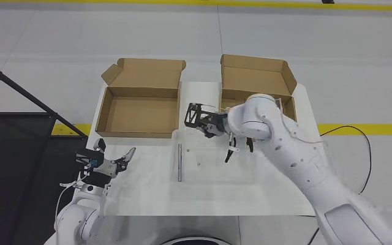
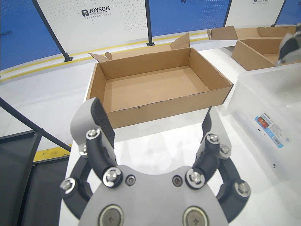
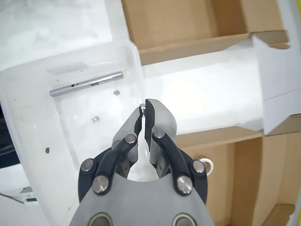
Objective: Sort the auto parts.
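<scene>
Currently your right pincer (image 3: 144,110) is clenched on a small silver part (image 3: 142,107), perhaps a pin or a bolt; its shape is too small to make out. The pincer is held by the corner of the clear bin (image 3: 131,48), over the strip of white desk (image 3: 200,83) between the left box (image 3: 176,12) and the right box (image 3: 258,165). In the bin a steel rod (image 3: 85,84) lies flat along one wall, and a tiny clip (image 3: 94,119) lies apart from it. A white ring (image 3: 207,162) rests in the right box. Your left pincer (image 2: 152,114) is released, fingers spread wide, at the desk's left edge facing the left box.
</scene>
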You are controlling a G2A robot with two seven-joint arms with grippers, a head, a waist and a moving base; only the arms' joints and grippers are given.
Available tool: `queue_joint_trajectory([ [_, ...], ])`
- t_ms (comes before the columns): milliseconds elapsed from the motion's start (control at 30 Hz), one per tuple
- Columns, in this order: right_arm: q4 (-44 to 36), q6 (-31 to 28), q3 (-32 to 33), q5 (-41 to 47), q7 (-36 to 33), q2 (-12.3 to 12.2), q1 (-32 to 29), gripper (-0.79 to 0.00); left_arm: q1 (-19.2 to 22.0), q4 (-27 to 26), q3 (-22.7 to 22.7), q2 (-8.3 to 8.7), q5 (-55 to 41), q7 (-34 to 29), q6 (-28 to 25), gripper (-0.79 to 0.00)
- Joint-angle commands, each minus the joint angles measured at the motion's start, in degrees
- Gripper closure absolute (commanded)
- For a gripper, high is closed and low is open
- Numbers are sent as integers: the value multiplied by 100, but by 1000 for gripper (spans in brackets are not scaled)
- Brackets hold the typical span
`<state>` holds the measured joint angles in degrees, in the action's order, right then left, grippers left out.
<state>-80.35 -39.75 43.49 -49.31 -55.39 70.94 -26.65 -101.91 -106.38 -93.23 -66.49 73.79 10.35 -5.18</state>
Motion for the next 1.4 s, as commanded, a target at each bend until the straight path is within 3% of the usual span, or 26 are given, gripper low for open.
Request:
queue_joint_trajectory([
  [0,-358,-151,526,5,59,-157,-158,0,0,0,0,0,0,0,0,-785],
  [200,-837,-341,1502,40,144,-448,-591,0,0,0,0,0,0,0,0,-785],
  [400,-585,190,1675,-459,-133,-526,-634,0,0,0,0,0,0,0,0,-785],
  [533,-142,923,1409,-1017,-646,-485,-501,0,0,0,0,0,0,0,0,-785],
  [667,777,1215,1056,-1152,-795,-377,-239,0,0,0,0,0,0,0,0,-785],
  [933,2296,997,550,-905,-450,-132,267,0,0,0,0,0,0,0,0,-785],
  [1267,3106,1167,73,-1043,-541,118,624,0,0,0,0,0,0,0,0,-785],
  [1367,3264,1174,-32,-1053,-553,182,674,-52,0,0,0,0,0,0,0,-785],
])
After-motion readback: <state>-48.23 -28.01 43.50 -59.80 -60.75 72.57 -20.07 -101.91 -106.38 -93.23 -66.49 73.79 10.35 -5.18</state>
